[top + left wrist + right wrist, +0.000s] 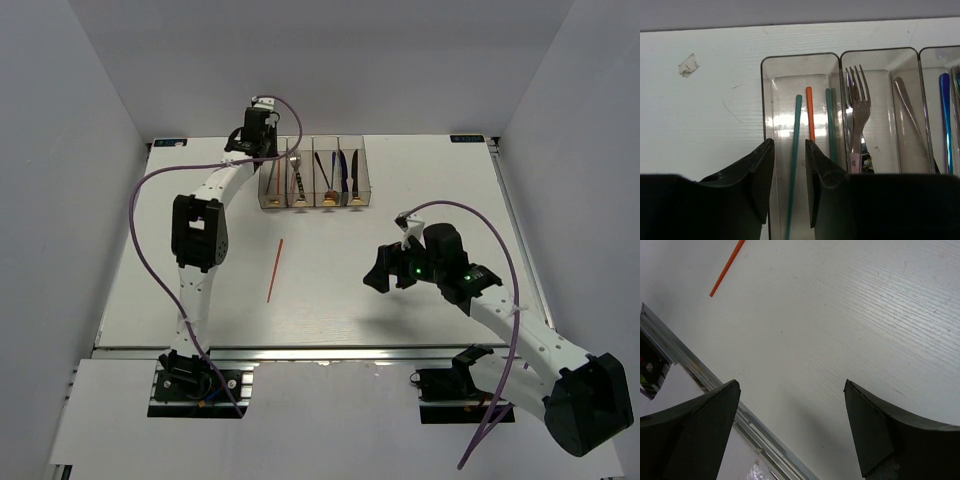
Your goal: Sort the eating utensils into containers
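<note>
The containers (315,172) are clear bins in a row at the table's back. My left gripper (265,150) hangs over the leftmost bin (790,56), its jaws a little apart. A teal chopstick (796,125) stands between the fingers without touching them. A red chopstick (810,112) and a second teal one (830,120) share that bin. A silver fork (858,107) and another silver utensil (907,112) stand in the second bin. A blue utensil (945,115) is in the third. One red chopstick (275,270) lies on the table; its tip shows in the right wrist view (727,267). My right gripper (388,272) is wide open and empty, right of it.
The table's front metal rail (690,360) runs close below my right gripper (790,390). White walls close in the table on the left, back and right. A small piece of clear tape (688,65) sticks to the table left of the bins.
</note>
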`<state>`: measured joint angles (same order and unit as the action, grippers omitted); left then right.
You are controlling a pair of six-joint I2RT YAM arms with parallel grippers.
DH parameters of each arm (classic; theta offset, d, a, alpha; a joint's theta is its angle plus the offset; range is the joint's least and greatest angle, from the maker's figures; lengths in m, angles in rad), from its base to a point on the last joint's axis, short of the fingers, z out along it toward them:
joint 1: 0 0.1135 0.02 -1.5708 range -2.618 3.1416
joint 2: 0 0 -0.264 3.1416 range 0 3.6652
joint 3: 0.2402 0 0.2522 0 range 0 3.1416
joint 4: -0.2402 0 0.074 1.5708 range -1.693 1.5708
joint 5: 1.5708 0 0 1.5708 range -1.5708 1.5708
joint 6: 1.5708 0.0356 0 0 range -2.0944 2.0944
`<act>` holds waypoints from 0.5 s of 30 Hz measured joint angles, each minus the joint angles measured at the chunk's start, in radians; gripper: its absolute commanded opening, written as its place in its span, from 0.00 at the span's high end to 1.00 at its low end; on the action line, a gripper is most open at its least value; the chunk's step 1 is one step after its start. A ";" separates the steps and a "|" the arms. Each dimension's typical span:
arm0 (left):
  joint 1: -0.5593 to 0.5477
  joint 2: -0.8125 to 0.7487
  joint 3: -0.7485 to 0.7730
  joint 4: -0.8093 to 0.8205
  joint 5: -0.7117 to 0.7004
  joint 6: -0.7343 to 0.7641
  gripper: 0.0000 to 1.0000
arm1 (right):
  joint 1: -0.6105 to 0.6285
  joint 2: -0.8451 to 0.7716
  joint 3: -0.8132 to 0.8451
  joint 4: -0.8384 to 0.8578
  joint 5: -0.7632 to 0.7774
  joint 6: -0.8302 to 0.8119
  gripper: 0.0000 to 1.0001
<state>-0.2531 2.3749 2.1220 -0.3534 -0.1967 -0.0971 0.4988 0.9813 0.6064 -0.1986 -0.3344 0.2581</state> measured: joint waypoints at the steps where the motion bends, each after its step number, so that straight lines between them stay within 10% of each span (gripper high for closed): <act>1: 0.000 0.000 -0.007 0.006 0.008 0.000 0.57 | 0.000 0.005 0.001 0.000 0.000 0.000 0.11; 6: 0.000 -0.006 -0.024 0.012 0.029 -0.021 0.38 | 0.000 0.029 0.012 0.000 0.004 0.000 0.11; 7: 0.000 -0.024 -0.048 0.019 0.029 -0.031 0.02 | 0.000 0.032 0.014 0.000 0.006 0.000 0.11; 15: 0.000 -0.457 -0.483 0.010 -0.045 -0.171 0.02 | 0.000 0.040 0.071 -0.008 0.030 0.005 0.11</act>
<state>-0.2535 1.9182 1.6386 -0.3439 -0.2420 -0.2684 0.4988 1.0210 0.6773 -0.2066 -0.3042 0.2626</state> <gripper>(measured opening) 0.980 0.894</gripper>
